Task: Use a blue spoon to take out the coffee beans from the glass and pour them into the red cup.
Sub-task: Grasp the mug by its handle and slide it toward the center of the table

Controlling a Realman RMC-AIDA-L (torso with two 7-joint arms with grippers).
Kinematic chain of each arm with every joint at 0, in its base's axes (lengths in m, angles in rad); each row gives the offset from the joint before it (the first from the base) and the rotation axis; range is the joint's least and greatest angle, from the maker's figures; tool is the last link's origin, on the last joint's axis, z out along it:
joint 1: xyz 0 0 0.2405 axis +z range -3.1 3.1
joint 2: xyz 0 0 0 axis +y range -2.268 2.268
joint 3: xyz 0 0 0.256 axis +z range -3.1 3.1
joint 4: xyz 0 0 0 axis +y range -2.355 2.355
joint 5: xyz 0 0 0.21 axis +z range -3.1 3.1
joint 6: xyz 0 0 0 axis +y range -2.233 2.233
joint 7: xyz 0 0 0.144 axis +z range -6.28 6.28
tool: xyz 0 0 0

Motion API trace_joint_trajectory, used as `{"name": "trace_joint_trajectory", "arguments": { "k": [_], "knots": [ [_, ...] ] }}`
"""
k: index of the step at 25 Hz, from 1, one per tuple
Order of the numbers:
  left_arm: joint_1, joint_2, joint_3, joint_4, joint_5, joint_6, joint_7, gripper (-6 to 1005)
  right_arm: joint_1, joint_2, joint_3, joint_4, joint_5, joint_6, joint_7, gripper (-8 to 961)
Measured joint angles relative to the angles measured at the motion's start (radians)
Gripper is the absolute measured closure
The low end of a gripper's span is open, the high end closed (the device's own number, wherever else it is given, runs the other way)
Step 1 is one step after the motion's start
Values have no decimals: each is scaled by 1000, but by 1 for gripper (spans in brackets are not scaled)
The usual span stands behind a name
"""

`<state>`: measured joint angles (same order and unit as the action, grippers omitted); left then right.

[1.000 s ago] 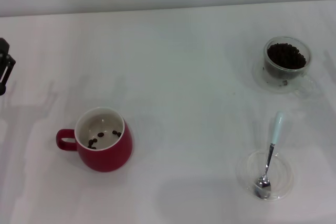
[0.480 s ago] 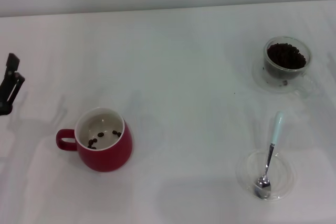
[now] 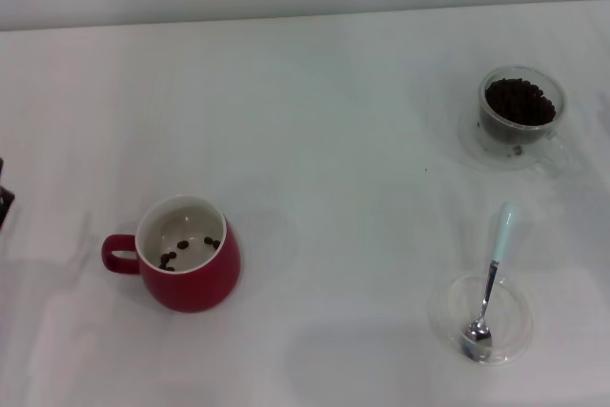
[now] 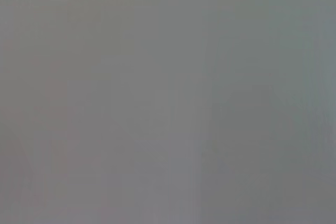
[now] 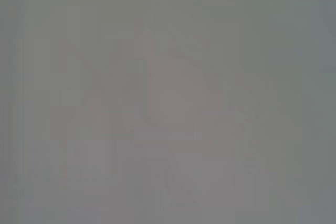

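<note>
The red cup [image 3: 195, 283] stands at the front left in the head view, handle to the left, with a few coffee beans [image 3: 181, 247] on its white bottom. The glass [image 3: 519, 116] stands at the back right, filled with coffee beans [image 3: 519, 102]. The blue spoon [image 3: 494, 264] lies at the front right, its metal bowl resting in a flat clear dish [image 3: 515, 326] and its pale handle pointing away. Only a dark sliver of my left gripper [image 3: 4, 199] shows at the left edge, well left of the red cup. My right gripper is out of view. Both wrist views show only a blank grey surface.
Everything stands on a white table [image 3: 334, 140], whose far edge runs along the top of the head view.
My left gripper has drawn back to the left, almost out of the head view. The cup, glass and spoon have not moved.
</note>
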<state>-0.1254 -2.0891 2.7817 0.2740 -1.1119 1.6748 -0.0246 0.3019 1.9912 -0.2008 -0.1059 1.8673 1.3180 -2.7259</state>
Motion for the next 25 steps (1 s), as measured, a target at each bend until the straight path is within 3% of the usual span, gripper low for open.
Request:
{"name": "trace_joint_trajectory", "arguments": {
  "k": [6,14,25],
  "knots": [
    [49,0,62,9,3,-35,0,111,-1,-2,5,-16,2,-11,0,238],
    [103,-2,64,24,42,-120,-1,112,6,-2,6,-26,1,-46,0,238],
    [111,-2,64,58,115,-277,-3,112,9,5,0,-29,-3,-50,-1,238]
  ]
}}
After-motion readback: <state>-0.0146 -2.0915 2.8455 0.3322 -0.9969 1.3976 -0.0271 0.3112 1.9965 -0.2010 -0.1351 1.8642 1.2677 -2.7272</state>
